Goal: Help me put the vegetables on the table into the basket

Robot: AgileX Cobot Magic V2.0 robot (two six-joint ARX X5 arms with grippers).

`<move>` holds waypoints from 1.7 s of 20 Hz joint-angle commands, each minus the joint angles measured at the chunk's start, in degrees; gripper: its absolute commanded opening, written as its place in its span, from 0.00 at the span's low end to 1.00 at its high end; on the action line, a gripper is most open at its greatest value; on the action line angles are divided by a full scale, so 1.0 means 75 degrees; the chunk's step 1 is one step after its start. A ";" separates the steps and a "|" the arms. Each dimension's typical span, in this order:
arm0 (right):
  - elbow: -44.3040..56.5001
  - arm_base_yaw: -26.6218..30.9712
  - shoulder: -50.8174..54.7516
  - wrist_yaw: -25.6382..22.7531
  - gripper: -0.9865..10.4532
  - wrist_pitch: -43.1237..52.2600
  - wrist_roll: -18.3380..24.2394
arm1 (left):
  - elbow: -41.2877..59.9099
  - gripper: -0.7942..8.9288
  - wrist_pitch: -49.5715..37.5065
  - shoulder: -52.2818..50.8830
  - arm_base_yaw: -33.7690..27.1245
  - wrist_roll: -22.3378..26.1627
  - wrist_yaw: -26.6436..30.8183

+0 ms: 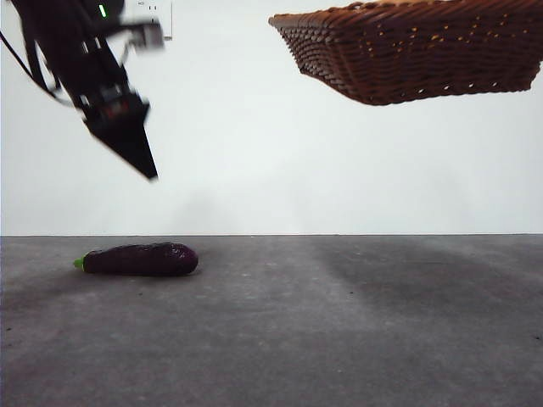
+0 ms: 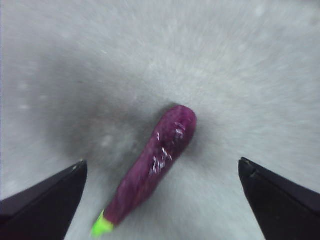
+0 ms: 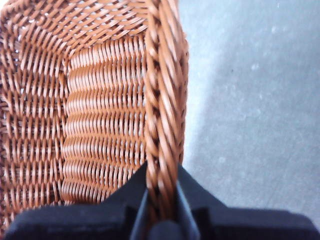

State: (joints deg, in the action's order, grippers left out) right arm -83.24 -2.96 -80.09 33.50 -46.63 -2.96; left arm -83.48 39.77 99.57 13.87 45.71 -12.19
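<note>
A glossy dark purple eggplant (image 1: 141,259) with a green stem lies on the dark grey table (image 1: 339,339) at the left. My left gripper (image 1: 149,170) hangs above it, open and empty; in the left wrist view the eggplant (image 2: 157,162) lies between and beyond the spread jaws of my left gripper (image 2: 162,197). My right gripper (image 3: 161,220) is shut on the braided rim of the brown wicker basket (image 3: 85,115) and holds the basket (image 1: 416,51) in the air at the upper right. The corn cob and potato are not in view.
A plain white wall (image 1: 297,170) stands behind the table. The basket's shadow falls on the table at the right.
</note>
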 commanded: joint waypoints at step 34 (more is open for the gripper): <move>-0.0119 0.0003 0.0061 0.0061 0.08 -0.0341 0.0434 | -0.0044 0.07 -0.0670 0.2119 -0.0484 -0.1093 -0.0242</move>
State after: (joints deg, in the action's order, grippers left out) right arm -83.59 -2.92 -80.05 33.23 -49.84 0.51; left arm -84.01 34.59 116.07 10.61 38.87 -14.06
